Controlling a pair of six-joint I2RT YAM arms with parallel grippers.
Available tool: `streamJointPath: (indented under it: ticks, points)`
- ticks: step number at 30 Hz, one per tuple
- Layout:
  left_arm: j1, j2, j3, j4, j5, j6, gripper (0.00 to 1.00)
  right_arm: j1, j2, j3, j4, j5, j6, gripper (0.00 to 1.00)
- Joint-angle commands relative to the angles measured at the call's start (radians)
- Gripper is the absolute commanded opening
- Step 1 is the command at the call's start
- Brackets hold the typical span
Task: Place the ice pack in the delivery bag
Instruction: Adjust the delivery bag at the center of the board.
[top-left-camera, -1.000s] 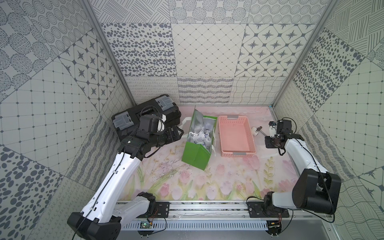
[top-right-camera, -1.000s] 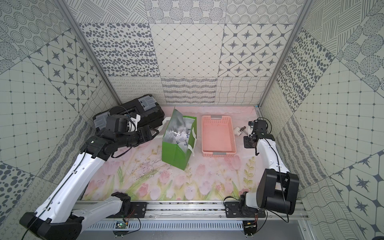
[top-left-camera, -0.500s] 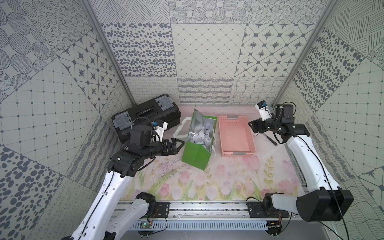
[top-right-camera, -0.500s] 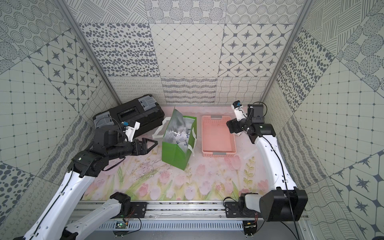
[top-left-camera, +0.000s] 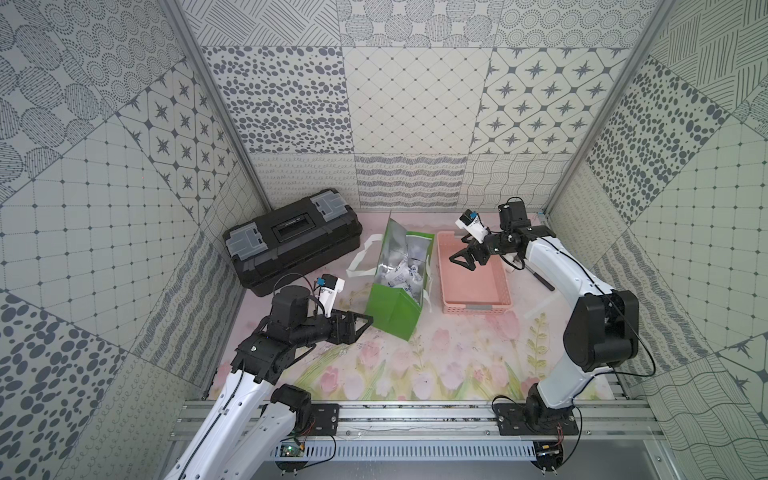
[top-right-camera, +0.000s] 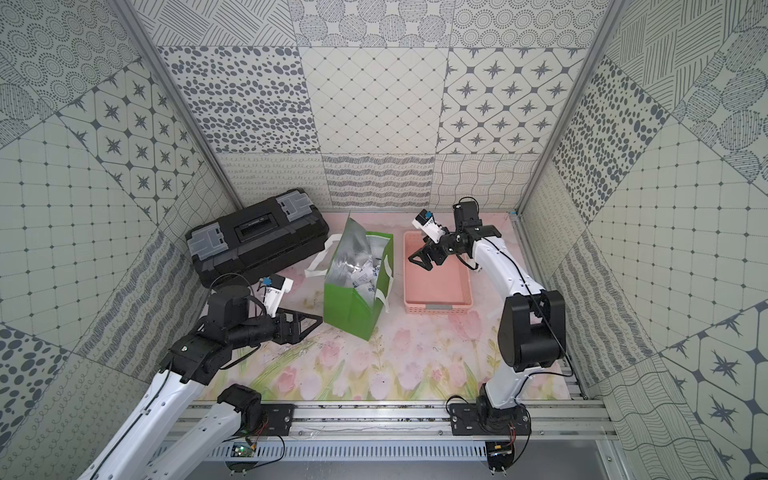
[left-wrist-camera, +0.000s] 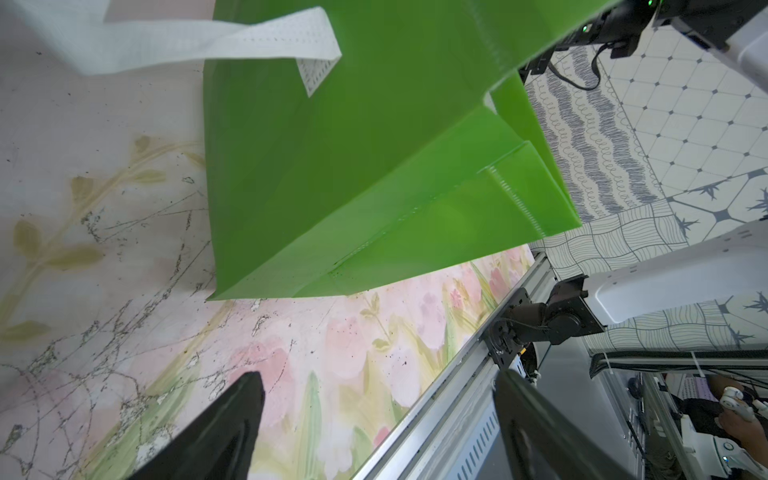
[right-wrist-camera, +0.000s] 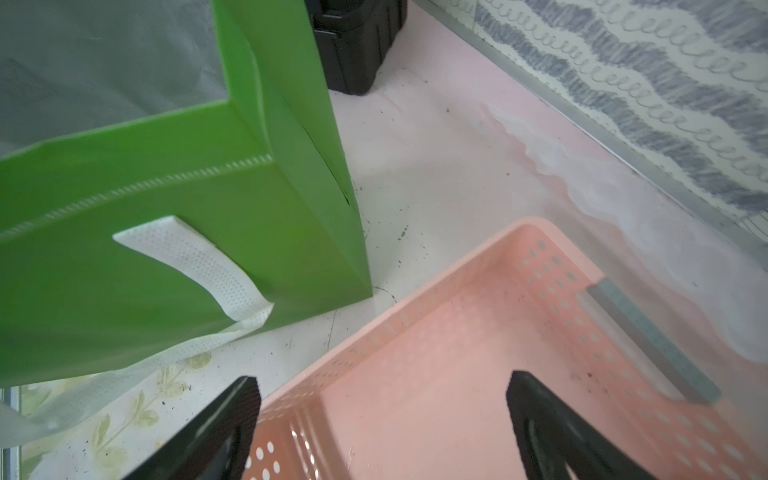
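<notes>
2 grippers, both empty; left gripper (top-left-camera: 360, 328) has jaws spread wide, low and just beside the delivery bag's (top-left-camera: 395, 311) near corner, only mat (left-wrist-camera: 124, 249) between them in the left wrist view; right gripper (top-left-camera: 461, 262) has jaws equally wide, over the far end of the pink basket (top-left-camera: 473, 309), which looks bare; bag stands upright between black toolbox (top-left-camera: 291, 241) and basket, mouth gaping, so it loads from above; ice pack (top-left-camera: 401, 274), white pouches with blue print as far as I can tell, sits inside against the foil; drop looks done; handles (top-left-camera: 365, 257) flop outward, clear of the opening.
</notes>
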Motion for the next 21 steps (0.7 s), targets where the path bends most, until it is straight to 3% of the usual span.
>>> streamJointPath:
  ticks: [1, 7, 11, 13, 19, 21]
  points:
    - [-0.006, 0.032, -0.074, 0.356, -0.010, 0.074, 0.89, 0.061, 0.055, 0.072, 0.086, -0.130, -0.084, 0.99]
    - [-0.008, 0.212, -0.043, 0.522, 0.103, 0.169, 0.80, 0.122, 0.156, 0.188, 0.085, -0.193, -0.104, 0.99]
    - [-0.006, 0.306, -0.013, 0.574, 0.142, 0.240, 0.65, 0.143, 0.151, 0.175, 0.085, -0.228, -0.109, 0.85]
    - [-0.006, 0.331, -0.008, 0.602, 0.136, 0.257, 0.54, 0.147, 0.131, 0.150, 0.083, -0.233, -0.106, 0.73]
    - [-0.002, 0.347, 0.016, 0.600, 0.097, 0.310, 0.13, 0.155, 0.011, 0.042, 0.084, -0.198, -0.057, 0.04]
    - [0.007, 0.343, 0.020, 0.591, 0.101, 0.324, 0.03, 0.154, -0.053, -0.014, 0.084, -0.160, -0.031, 0.00]
